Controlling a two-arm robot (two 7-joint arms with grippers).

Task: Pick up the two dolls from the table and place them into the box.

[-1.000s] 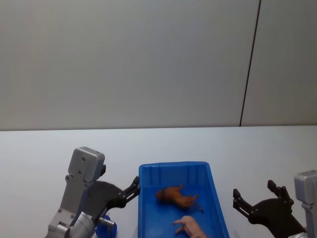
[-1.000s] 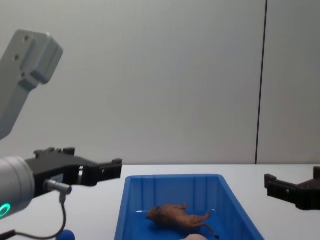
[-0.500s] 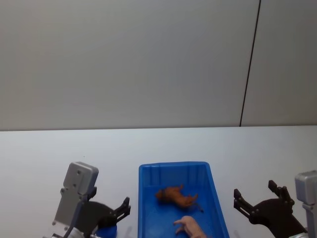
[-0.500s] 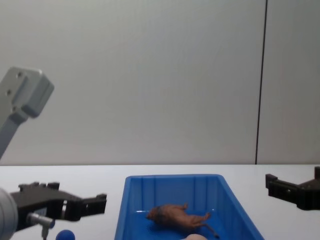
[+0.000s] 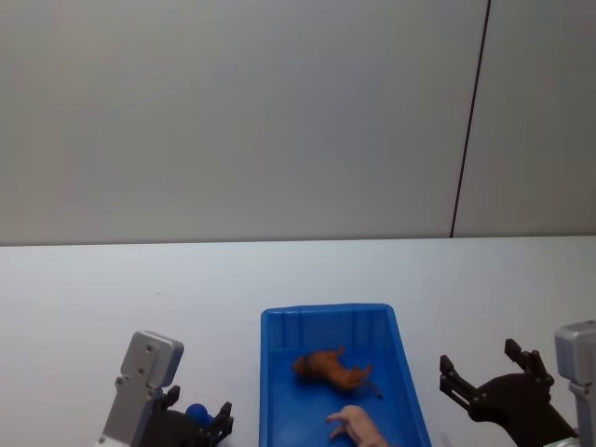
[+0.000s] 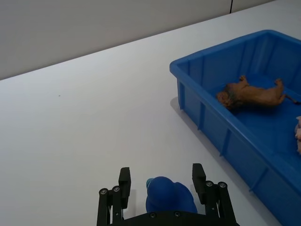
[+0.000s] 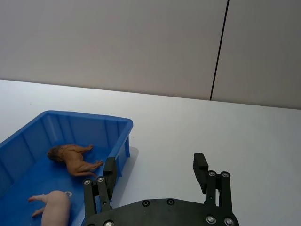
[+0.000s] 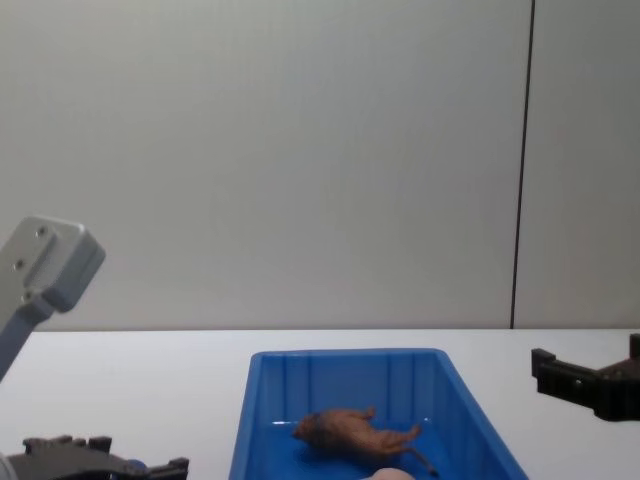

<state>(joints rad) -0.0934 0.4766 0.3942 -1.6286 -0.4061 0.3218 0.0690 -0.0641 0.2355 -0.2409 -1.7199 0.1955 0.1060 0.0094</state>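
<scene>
A white table (image 5: 84, 298) spread across the lower part of the head view, plain and matte, its far edge meeting a pale grey wall (image 5: 233, 121). The wall rose flat and unmarked behind it. A thin dark vertical seam (image 5: 470, 116) ran down the wall on the right side, reaching the table's far edge. In the chest view the same seam (image 8: 523, 160) stood almost upright.
</scene>
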